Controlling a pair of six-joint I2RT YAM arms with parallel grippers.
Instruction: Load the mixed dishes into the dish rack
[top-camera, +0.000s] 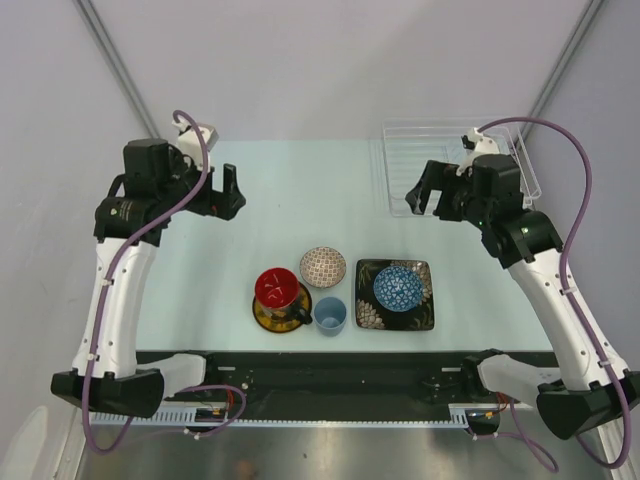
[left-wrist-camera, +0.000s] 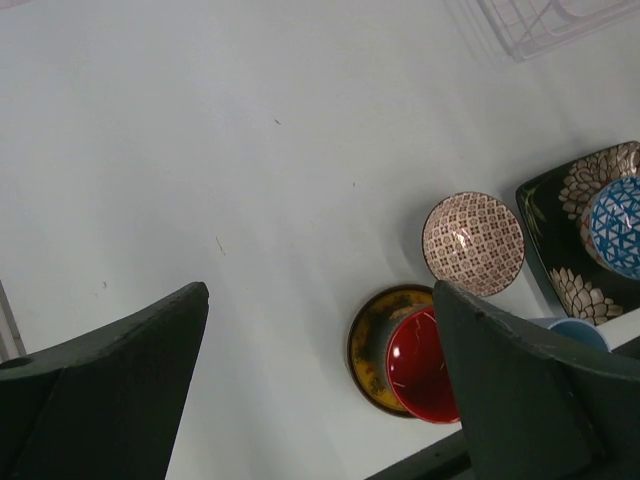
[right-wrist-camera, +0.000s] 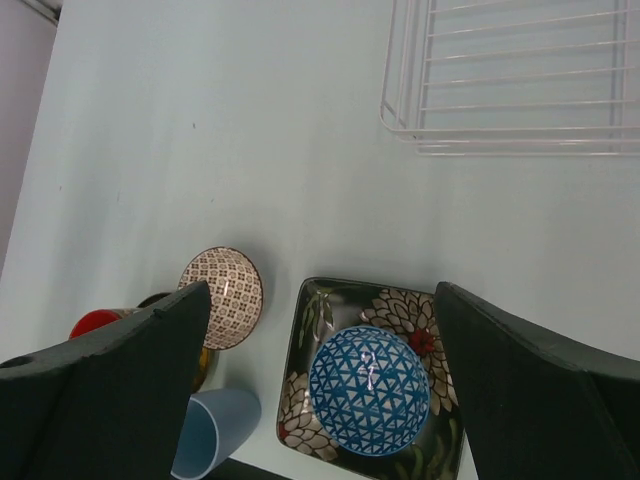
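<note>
Cup: light blue cup (top-camera: 330, 315), upright, nearest the arms, between the saucer and the plate.
Mug: dark mug (top-camera: 279, 289) with a red inside, standing on the yellow-brown saucer (top-camera: 264, 318), just left of the cup.
Plate: black floral square plate (top-camera: 367, 312), flat on the table (top-camera: 300, 190), right of the cup.
Blue bowl: blue patterned bowl (top-camera: 397, 288), sitting upright in the middle of the plate.
Small bowl: red-white patterned bowl (top-camera: 322, 266), upright, just beyond the cup, between the mug and the plate.
Left gripper (top-camera: 229, 193): fingers spread wide, holding nothing, raised over the far left of the table.
Right gripper (top-camera: 419, 198): fingers spread wide, holding nothing, raised at the near left corner of the rack.
Rack: clear ribbed dish rack (top-camera: 415, 150), far right corner, no dishes seen in it.
</note>
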